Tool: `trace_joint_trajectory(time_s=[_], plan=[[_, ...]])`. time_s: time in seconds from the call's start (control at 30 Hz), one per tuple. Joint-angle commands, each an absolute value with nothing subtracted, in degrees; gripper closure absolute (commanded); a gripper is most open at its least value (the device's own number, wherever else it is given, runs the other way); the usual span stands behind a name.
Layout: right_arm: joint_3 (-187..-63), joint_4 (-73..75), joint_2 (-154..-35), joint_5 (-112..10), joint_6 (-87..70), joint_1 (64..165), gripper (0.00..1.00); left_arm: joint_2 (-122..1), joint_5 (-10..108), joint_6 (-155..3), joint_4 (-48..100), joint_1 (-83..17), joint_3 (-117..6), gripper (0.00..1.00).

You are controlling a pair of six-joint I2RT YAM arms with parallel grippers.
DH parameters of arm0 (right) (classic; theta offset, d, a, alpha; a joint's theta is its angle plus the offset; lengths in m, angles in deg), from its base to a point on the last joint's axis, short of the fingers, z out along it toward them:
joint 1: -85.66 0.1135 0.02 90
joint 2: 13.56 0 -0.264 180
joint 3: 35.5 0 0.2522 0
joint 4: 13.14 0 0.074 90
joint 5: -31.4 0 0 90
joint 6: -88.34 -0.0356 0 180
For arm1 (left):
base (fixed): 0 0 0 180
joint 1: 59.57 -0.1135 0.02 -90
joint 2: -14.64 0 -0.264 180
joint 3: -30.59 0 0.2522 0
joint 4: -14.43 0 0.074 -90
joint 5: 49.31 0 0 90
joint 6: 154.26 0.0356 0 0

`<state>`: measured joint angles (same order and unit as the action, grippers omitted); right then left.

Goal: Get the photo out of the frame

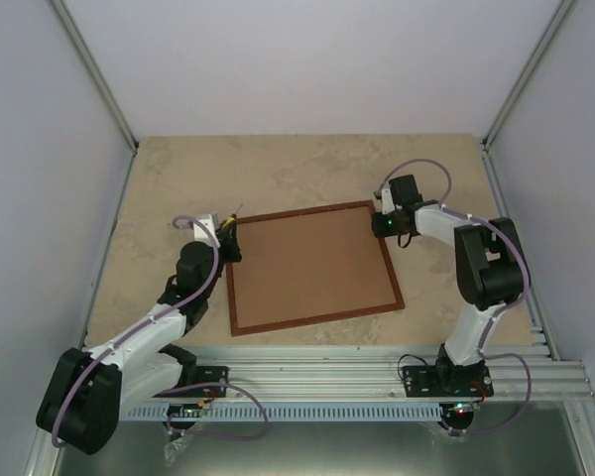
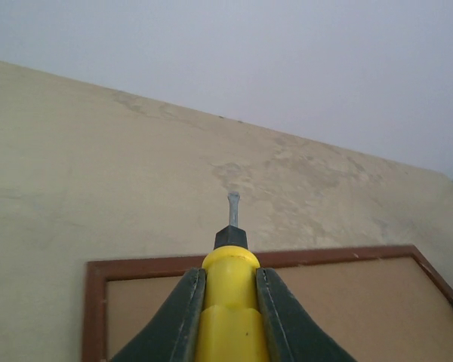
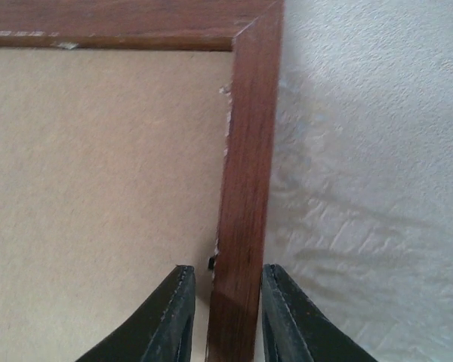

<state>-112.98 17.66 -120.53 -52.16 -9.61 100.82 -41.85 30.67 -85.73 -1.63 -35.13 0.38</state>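
Two grippers attend the frame (image 1: 312,268), which lies back-up; the photo is hidden beneath. Your left gripper (image 2: 230,275) is clamped on a screwdriver (image 2: 228,309) at the far-left corner. The right gripper (image 3: 225,275) has its fingers apart astride the right rail. With the frame unpinned, prying may skid it, or the tip may gouge the back.

Items counted: one desk (image 1: 178,178), one frame (image 1: 312,268) and one screwdriver (image 2: 228,309). Arms number two, the left arm (image 1: 144,332) and the right arm (image 1: 486,263). Pincers number two, the left pincer (image 2: 228,275) and the right pincer (image 3: 226,275), each with two fingers (image 3: 170,317).
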Motion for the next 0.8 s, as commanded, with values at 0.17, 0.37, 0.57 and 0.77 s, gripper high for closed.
trace_joint_trajectory(time_s=[0.17,0.37,0.57,0.77], plan=[[-104.03,9.33,-109.24,-42.56,-9.73,100.6,0.53,-44.08,32.78,-95.83,-5.42,-45.91,1.73,1.0],[-98.74,3.76,-102.51,-38.31,-11.29,100.6,0.38,-50.65,39.52,-105.54,-8.45,-55.9,0.55,1.0],[-97.2,2.75,-98.81,-37.67,-12.32,100.65,0.32,-62.76,51.04,-112.95,-16.6,-63.98,-1.86,1.0],[-96.0,1.7,-97.35,-38.32,-12.51,100.65,0.3,-79.33,64.57,-121.76,-29.94,-71.16,-6.25,1.0]])
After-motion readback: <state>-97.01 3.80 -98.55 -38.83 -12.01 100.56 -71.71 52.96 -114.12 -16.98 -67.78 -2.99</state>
